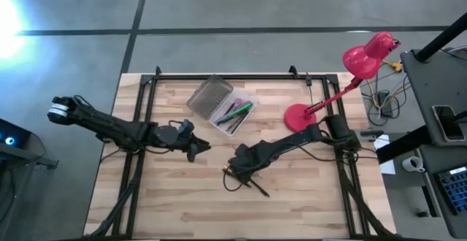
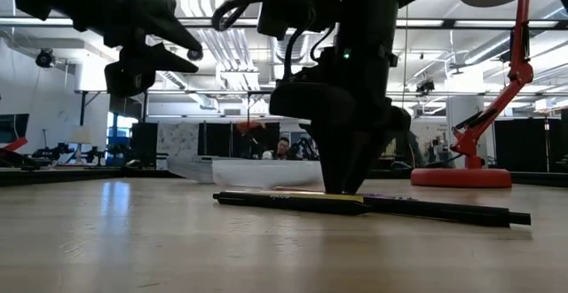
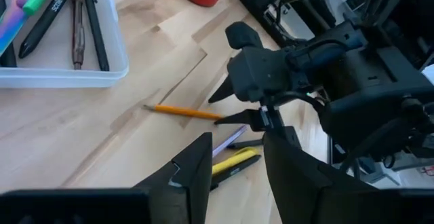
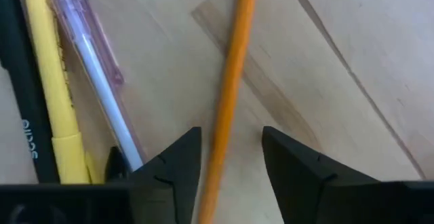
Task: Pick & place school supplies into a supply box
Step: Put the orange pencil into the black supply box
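Partway done. Left of centre in high view, left gripper (image 1: pixel 201 149) hovering above bare wood, fingers (image 3: pixel 196 166) parted, holding nothing. Upper centre, small clear plastic rectangular supply box (image 1: pixel 237 113) with ribbed grey lid (image 1: pixel 209 96) swung open, already loaded with several pens and markers, green, purple, dark (image 1: pixel 235 112). Lower centre, right gripper (image 1: pixel 238 169) down at tabletop, fingers (image 4: pixel 173 163) spread narrowly astride thin orange pencil (image 4: pixel 230 95), not yet closed on it. Beside pencil, still on table: yellow marker (image 4: pixel 51 95), clear purple-tinted pen (image 4: pixel 95 75), black pen (image 4: pixel 17 102). Long dark pen (image 2: pixel 439 209) also loose in low view. Upper right, red desk lamp (image 1: pixel 343 88), untouched. At least four or five items left.
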